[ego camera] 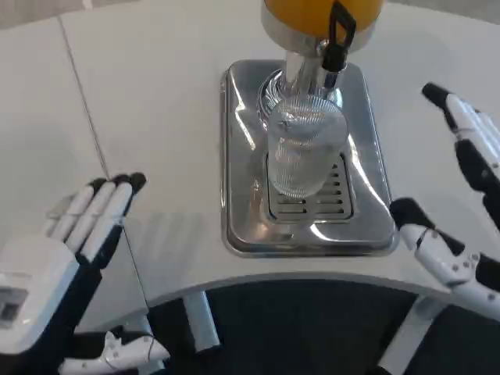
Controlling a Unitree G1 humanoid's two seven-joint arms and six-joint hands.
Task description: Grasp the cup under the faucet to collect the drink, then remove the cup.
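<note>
A clear ribbed plastic cup stands upright on the slotted grate of a shiny metal drip tray, right below the black-handled faucet of an orange drink dispenser. My left hand is held in the air at the left, fingers straight and together, well apart from the cup and holding nothing. My right hand is at the right edge, fingers spread wide, just right of the tray and not touching the cup.
The white table has a curved front edge close to the tray's front. A seam runs down the table at the left. Dark floor shows below the edge.
</note>
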